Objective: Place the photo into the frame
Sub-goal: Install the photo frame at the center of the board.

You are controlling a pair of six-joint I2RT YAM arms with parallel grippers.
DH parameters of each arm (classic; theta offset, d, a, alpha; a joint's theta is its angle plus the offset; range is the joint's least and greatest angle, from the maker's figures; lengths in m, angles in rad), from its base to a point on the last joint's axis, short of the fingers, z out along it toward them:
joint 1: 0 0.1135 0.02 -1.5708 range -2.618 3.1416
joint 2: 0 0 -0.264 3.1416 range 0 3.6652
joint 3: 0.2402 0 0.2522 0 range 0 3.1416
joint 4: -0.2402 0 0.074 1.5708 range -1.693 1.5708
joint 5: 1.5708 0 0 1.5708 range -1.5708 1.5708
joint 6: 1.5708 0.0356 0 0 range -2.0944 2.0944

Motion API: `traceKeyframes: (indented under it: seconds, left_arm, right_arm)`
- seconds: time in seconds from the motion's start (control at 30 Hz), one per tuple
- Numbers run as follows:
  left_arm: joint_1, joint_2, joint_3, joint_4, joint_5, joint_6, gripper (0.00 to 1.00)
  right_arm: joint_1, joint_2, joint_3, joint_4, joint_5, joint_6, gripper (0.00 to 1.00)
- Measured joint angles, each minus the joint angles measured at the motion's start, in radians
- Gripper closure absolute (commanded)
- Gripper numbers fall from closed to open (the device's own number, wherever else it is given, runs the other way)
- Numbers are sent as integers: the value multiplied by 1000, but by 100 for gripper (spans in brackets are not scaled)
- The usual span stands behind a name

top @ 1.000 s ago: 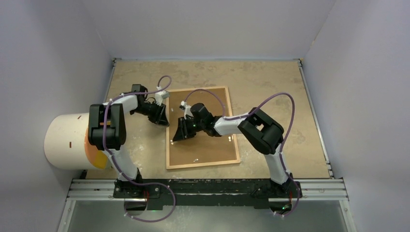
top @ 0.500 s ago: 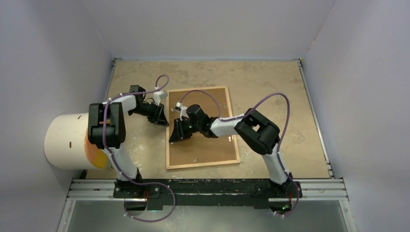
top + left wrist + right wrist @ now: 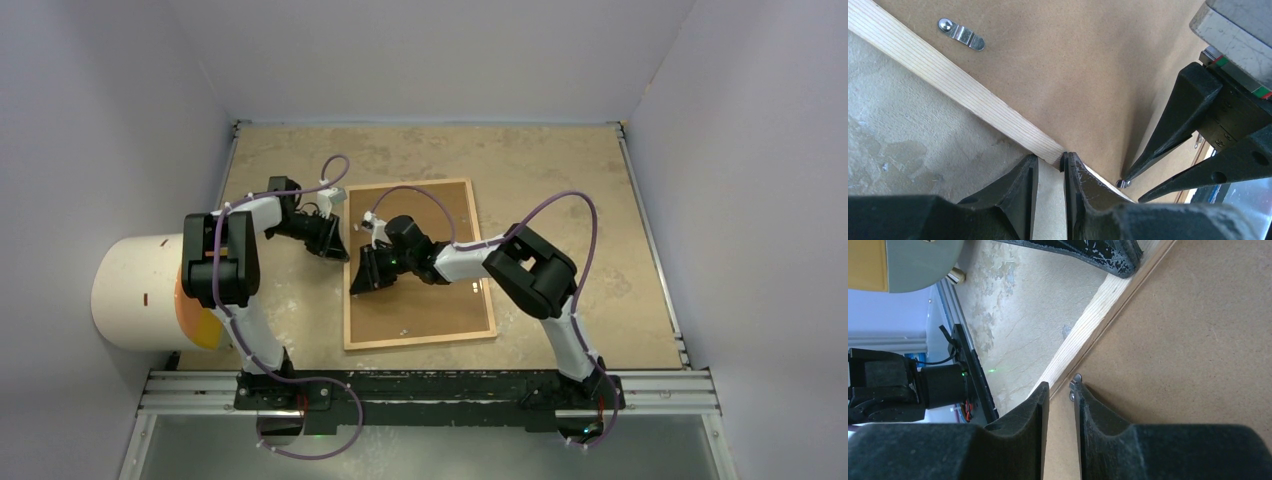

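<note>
The frame (image 3: 420,338) lies face down on the table, its light-wood moulding (image 3: 948,82) around a brown backing board (image 3: 430,300). The photo is hidden. My left gripper (image 3: 335,250) rests its tips at the frame's left moulding, jaws a narrow gap apart (image 3: 1049,161) with the frame's edge and table showing between them. My right gripper (image 3: 362,282) is over the board just inside the same edge. Its jaws (image 3: 1060,386) stand slightly apart, and one fingertip touches a small metal tab (image 3: 1074,385). Another metal tab (image 3: 962,34) lies farther along the board's edge.
A white cylinder with an orange face (image 3: 135,290) stands off the table's left side. A metal rail (image 3: 430,390) carrying both arm bases runs along the near edge. Walls close in the table on three sides.
My right gripper has slid a little left towards the frame's left edge and its jaws have narrowed. The left gripper has barely shifted.
</note>
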Motion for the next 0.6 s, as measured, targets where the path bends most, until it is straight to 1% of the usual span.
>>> traceKeyframes:
  seconds: [0.17,0.37,0.6]
  left_arm:
    - [0,0,0,0,0,0,90]
    - [2,5,4,-5,4,0,90]
    - [3,6,5,-6,5,0,90]
  right_arm:
    - [0,13,13,4,-17,-4,74]
    - [0,19,19,6,-25,-9,78]
    - [-1,33,34,8,-44,-17,78]
